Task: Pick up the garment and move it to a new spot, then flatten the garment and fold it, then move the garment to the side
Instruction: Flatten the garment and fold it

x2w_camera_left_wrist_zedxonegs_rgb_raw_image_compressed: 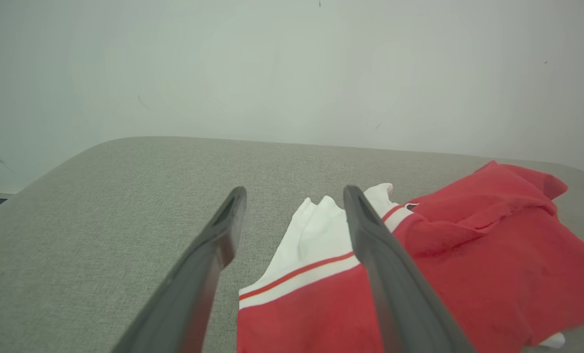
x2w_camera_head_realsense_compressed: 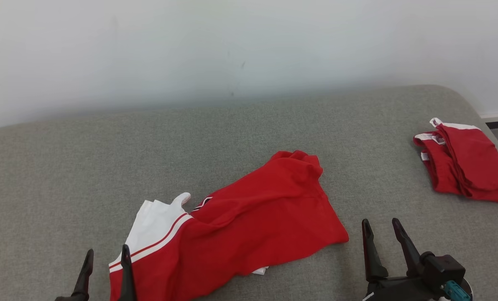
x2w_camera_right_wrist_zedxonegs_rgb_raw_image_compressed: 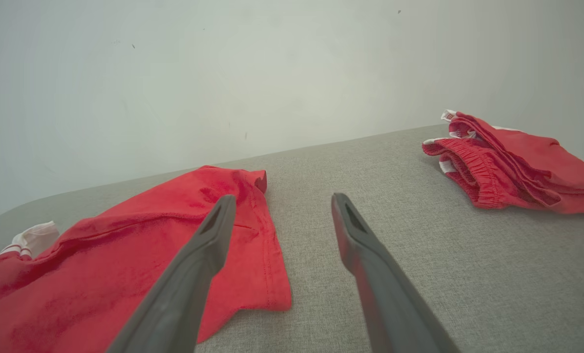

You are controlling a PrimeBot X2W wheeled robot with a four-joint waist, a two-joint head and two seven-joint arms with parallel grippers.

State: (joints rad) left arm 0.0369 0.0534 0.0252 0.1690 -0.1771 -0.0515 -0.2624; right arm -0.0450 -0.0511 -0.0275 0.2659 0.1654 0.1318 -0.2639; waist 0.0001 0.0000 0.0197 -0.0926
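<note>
A red garment with a white sleeve and striped trim lies crumpled on the grey cushioned surface, near the front centre. My left gripper stands open at the lower left, its right finger over the garment's sleeve end. In the left wrist view the garment spreads to the right of my open left gripper. My right gripper is open just right of the garment's hem, holding nothing. The right wrist view shows the garment to the left of my right gripper.
A second red piece of clothing with white trim lies bunched at the far right, near the grey surface's right edge, and appears too in the right wrist view. A pale wall rises behind.
</note>
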